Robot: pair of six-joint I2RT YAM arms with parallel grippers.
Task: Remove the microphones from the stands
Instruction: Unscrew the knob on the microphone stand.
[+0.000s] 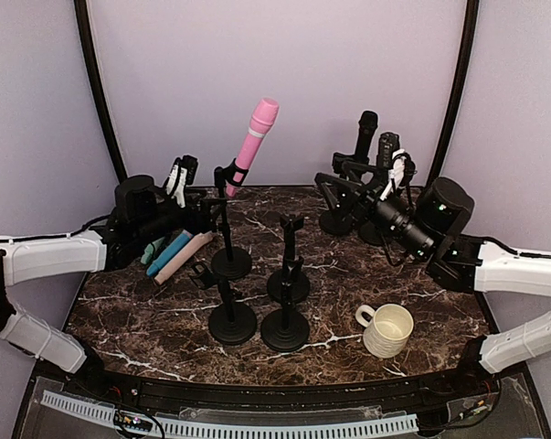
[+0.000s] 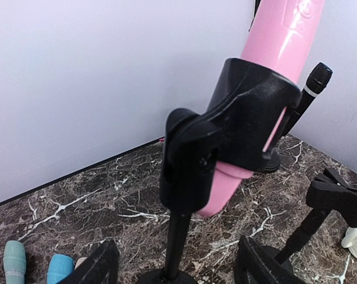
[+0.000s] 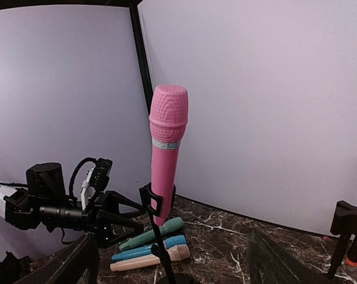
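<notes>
Your pink microphone [image 1: 253, 135] sits tilted in the clip of the stand [image 1: 227, 240]; its embossed lettering and band print are unreadable. Your left gripper [image 2: 175, 265] gapes wide just beside the stand, your right gripper [image 3: 172, 260] gapes too, well apart from it

A robot lab's test booth: plain pale backdrop walls [image 1: 284, 55] on a curved black frame [image 1: 97, 91] enclose a marble-patterned table [image 1: 348, 274], with two white robot arms [image 1: 56, 256] bolted at its near edge and black stands [image 1: 285, 329] staged as props.
</notes>
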